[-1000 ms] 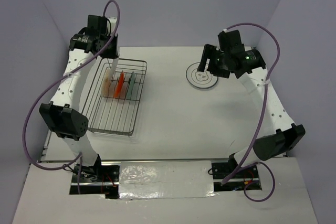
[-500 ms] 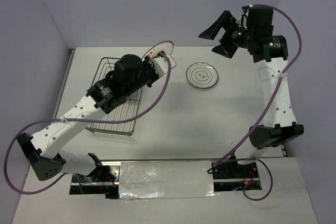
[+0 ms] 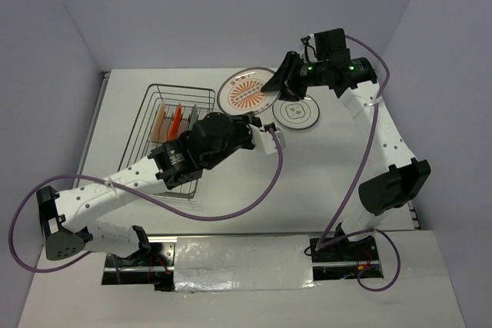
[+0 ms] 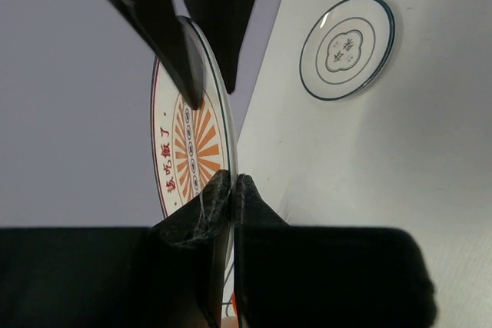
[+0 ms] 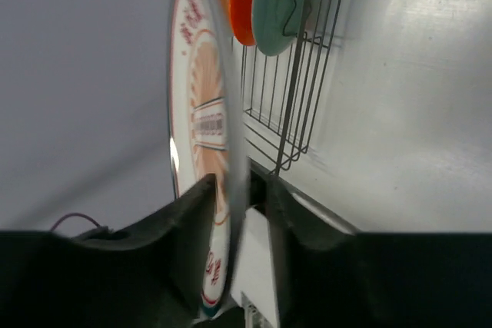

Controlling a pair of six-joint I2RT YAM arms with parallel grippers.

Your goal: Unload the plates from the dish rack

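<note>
The left gripper (image 4: 232, 183) is clamped on the rim of the sunburst plate (image 4: 194, 140), held off the table between the dish rack (image 3: 150, 105) and the grey-ringed plate (image 3: 297, 111). Red characters, 该吃饭了, run along the sunburst plate's border. The right gripper (image 5: 240, 190) straddles its opposite rim; whether it pinches, I cannot tell.

The sunburst plate (image 3: 244, 91) is white with orange rays, a thin dark rim line and red characters. The ringed plate (image 3: 298, 113) is white with grey rings, on the white desk (image 3: 323, 182). The silver wire dish rack (image 3: 177, 86) shows a cream-tan plate (image 3: 159, 122), an orange plate (image 3: 175, 120) and a teal plate (image 3: 194, 117).
</note>
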